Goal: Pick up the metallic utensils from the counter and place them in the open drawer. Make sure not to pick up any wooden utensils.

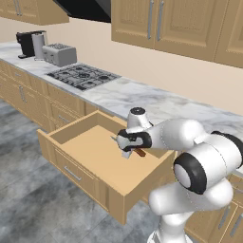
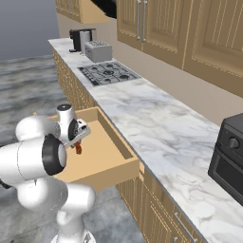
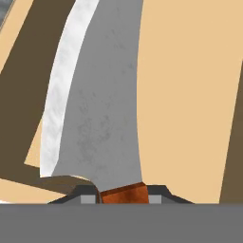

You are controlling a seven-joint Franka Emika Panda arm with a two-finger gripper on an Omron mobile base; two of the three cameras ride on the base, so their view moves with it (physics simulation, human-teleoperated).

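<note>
Steel-bladed knife (image 3: 97,118) is pinched at its reddish handle by the gripper (image 1: 127,148), above the open drawer (image 1: 85,178). It is judged light, rigid, slippery; the handle is gripped safest.

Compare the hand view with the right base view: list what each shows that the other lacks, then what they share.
Hand view alone: the knife's grey blade close up, with its pale edge, and the reddish-brown handle clamped between the pincer's fingertips.

Right base view alone: the marble counter, the stove, toaster, coffee machine, upper cabinets, a black oven at the right, and the white arm.

Both: the knife held over the open drawer's light-wood floor.
</note>
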